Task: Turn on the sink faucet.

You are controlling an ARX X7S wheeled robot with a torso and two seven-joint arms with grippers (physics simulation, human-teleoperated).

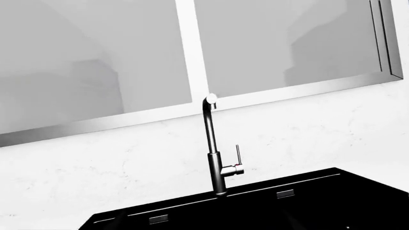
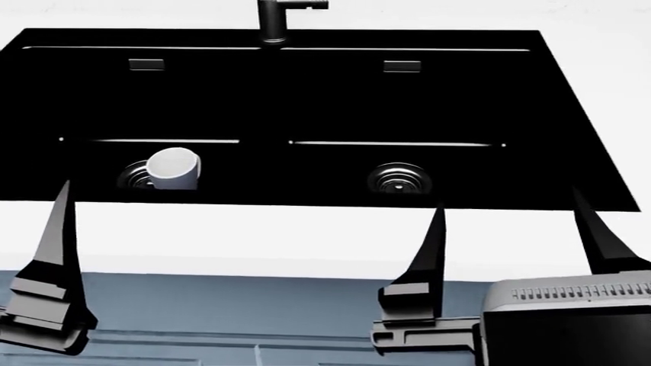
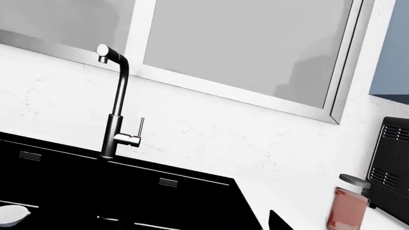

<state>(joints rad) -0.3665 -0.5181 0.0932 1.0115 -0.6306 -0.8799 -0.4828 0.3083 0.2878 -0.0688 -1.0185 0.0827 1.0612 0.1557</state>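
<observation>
The sink faucet [image 1: 214, 158] is a tall dark column with a thin curved spout, standing at the back rim of the black sink [image 1: 307, 201]. Its thin lever [image 1: 238, 153] stands upright beside a short silver stub. The faucet also shows in the right wrist view [image 3: 115, 129], and only its base shows in the head view [image 2: 274, 19]. My left gripper [image 1: 206, 225] is open and empty, low over the sink's front; the head view shows one finger [image 2: 56, 229]. My right gripper [image 2: 514, 221] is open and empty near the front right rim. Both are far from the faucet.
A white cup [image 2: 175, 168] lies on the left drain; the right drain [image 2: 399, 179] is bare. A black appliance [image 3: 390, 163] and a jar with reddish contents [image 3: 348, 206] stand on the white counter to the right. A window is behind the faucet.
</observation>
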